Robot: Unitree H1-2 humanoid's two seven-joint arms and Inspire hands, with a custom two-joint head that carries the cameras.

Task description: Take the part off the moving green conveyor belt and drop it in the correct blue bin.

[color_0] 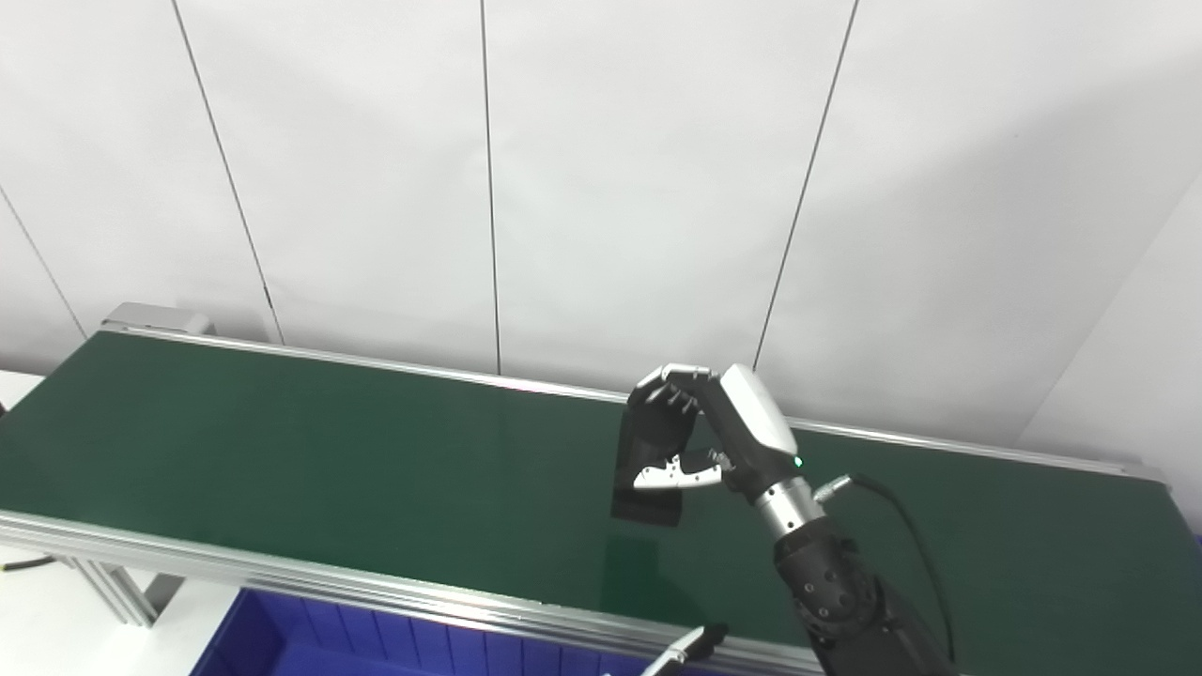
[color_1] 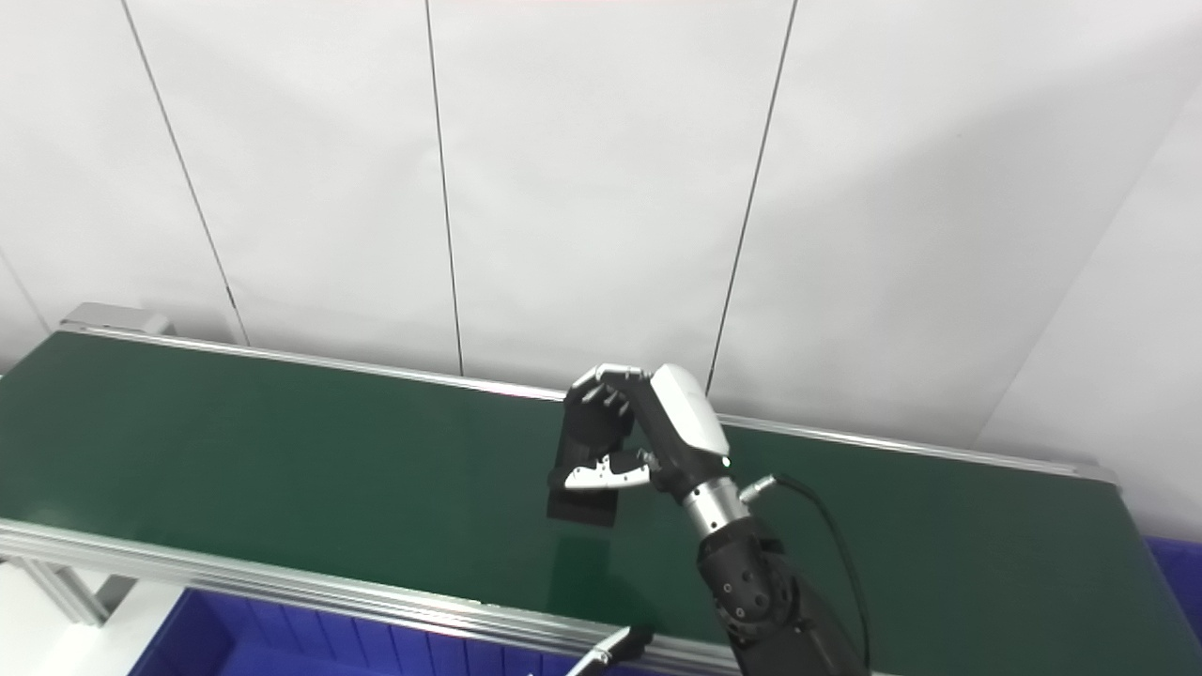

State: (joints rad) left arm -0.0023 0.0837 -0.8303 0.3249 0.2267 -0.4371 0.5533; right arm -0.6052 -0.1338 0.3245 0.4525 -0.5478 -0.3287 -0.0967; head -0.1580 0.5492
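Observation:
My right hand (color_0: 714,432) hangs over the middle of the green conveyor belt (color_0: 282,441), its arm rising from the bottom right. Its fingers curl over the top of a flat black rectangular part (color_0: 646,493) and the thumb presses across the part's face, so the hand is shut on it. The part (color_1: 582,502) hangs upright, seemingly just off the belt, with a faint reflection beneath it. Of my left hand only a light fingertip (color_0: 684,648) shows at the bottom edge; whether it is open or shut is hidden.
A blue bin (color_0: 282,638) sits below the belt's near aluminium rail (color_0: 235,563) at the bottom left. A corner of another blue bin (color_1: 1174,563) shows past the belt's right end. White wall panels stand behind the belt.

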